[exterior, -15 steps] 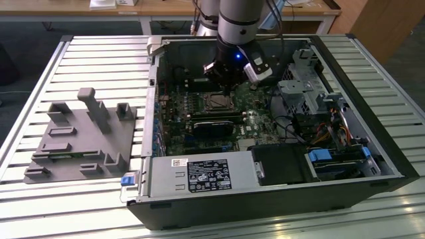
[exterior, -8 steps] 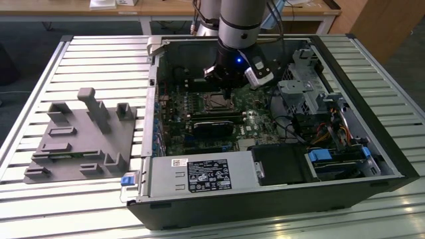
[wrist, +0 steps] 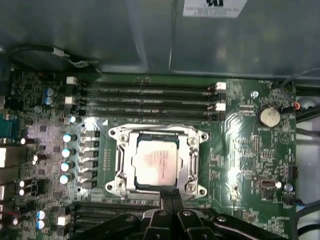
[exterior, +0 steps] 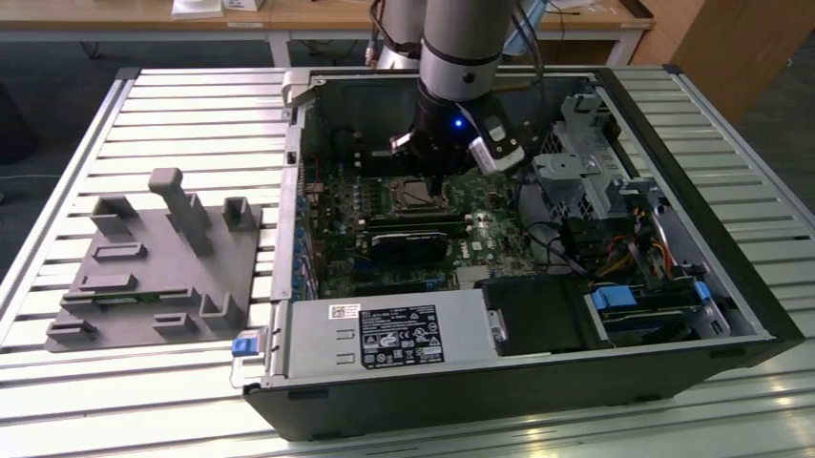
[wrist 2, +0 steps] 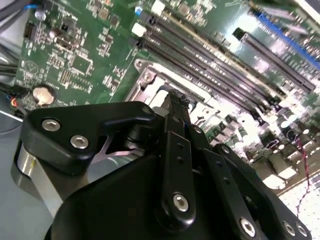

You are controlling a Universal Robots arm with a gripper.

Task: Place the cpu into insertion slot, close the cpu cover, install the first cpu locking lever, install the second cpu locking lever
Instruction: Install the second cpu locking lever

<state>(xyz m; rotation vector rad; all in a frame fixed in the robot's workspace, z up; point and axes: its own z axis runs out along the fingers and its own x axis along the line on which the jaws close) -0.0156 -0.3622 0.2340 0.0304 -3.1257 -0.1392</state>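
Note:
The cpu (wrist: 156, 162), a pale silvery square, lies flat in the insertion slot (exterior: 414, 197) on the green board. The cpu cover (wrist: 121, 162), a silvery metal frame, lies down around it, and the chip shows through its window. In the first wrist view my gripper (wrist: 170, 192) is shut, its black fingers pressed together with nothing between them, and their tips stand at the edge of the cover. In the second wrist view the gripper (wrist 2: 176, 100) reaches the socket's metal rim (wrist 2: 150, 80). In the exterior view the gripper (exterior: 440, 170) hangs inside the open computer case just above the socket.
A black card (exterior: 410, 240) lies beside the socket. Memory slots (wrist: 145, 97) run along its other side. A drive cage (exterior: 579, 172) and cables stand at the exterior view's right. A grey fixture (exterior: 153, 258) sits on the slatted table to the left of the case.

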